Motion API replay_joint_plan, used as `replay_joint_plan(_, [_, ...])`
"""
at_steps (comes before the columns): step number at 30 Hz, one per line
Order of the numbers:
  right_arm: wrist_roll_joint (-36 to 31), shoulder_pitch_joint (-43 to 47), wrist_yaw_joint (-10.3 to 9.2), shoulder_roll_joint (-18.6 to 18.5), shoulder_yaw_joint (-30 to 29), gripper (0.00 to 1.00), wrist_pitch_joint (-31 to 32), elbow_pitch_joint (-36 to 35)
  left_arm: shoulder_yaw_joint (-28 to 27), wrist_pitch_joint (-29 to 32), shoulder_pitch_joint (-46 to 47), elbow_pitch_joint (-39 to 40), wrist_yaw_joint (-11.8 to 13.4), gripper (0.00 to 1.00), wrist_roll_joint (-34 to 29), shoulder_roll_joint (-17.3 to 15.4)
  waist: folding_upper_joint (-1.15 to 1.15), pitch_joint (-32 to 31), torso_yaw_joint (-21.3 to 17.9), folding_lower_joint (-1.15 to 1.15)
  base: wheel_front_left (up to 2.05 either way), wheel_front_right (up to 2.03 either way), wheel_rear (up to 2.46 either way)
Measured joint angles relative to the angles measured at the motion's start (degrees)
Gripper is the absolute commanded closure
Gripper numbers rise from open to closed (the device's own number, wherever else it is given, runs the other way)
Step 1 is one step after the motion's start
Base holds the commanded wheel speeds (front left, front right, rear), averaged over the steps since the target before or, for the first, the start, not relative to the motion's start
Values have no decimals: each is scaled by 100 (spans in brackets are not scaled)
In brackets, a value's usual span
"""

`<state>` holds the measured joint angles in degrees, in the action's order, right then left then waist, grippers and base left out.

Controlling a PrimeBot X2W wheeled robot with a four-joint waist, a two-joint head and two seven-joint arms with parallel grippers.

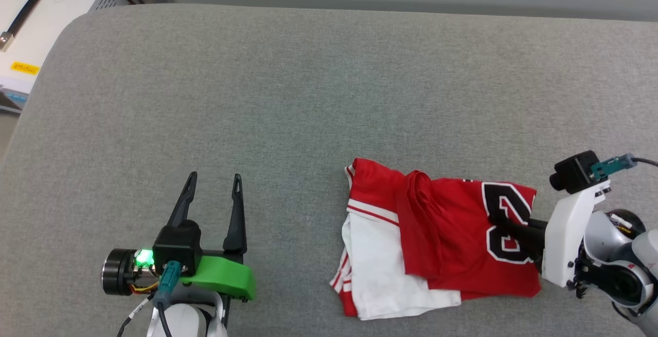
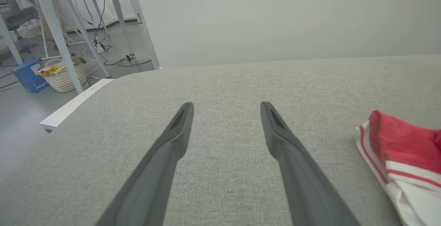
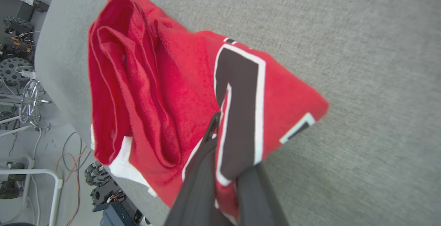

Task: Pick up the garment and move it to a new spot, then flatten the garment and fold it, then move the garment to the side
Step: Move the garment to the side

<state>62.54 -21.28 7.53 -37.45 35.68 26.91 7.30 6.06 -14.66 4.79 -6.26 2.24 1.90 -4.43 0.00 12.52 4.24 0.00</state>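
On the big grey table point(image 1: 308, 95), close to its near edge and toward its right end, lies the garment point(image 1: 447, 234). It is a red shirt with white sleeves, folded over in a loose, bumpy heap on the table's soft top. Black numbers with white edges show on the part of the shirt nearest the table's right end. Red and white stripes run along the part facing the table's middle. Off the table's far left corner stands a white box point(image 1: 46, 13) with a black handle on top. At the table's right end, the right gripper point(image 3: 232, 146) lies low across the cloth. Its two dark fingers are pressed close together, and a fold of the numbered red cloth is pinched between them. Over the table's near left part, the left gripper point(image 1: 215, 175) has its two fingers spread wide apart, with nothing between them but bare grey table. Down on the floor, farther off past the table's far left corner, sit a little white basket point(image 2: 62, 78) and a small blue box point(image 2: 29, 76) beside it.
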Motion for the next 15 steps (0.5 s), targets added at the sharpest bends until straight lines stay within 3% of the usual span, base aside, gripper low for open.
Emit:
replay_joint_plan(9, [-458, -423, 0, -822, 255, 100, -256, -523, -69, 0, -134, 21, 2, 0, 0, -4, 0, -149, -448, 0, 0, 0, 0])
replay_joint_plan(15, [-525, -474, 0, -1178, 40, 100, -350, -600, -125, 0, -143, 103, 21, 0, 0, -11, 0, -198, -825, 0, 0, 0, 0])
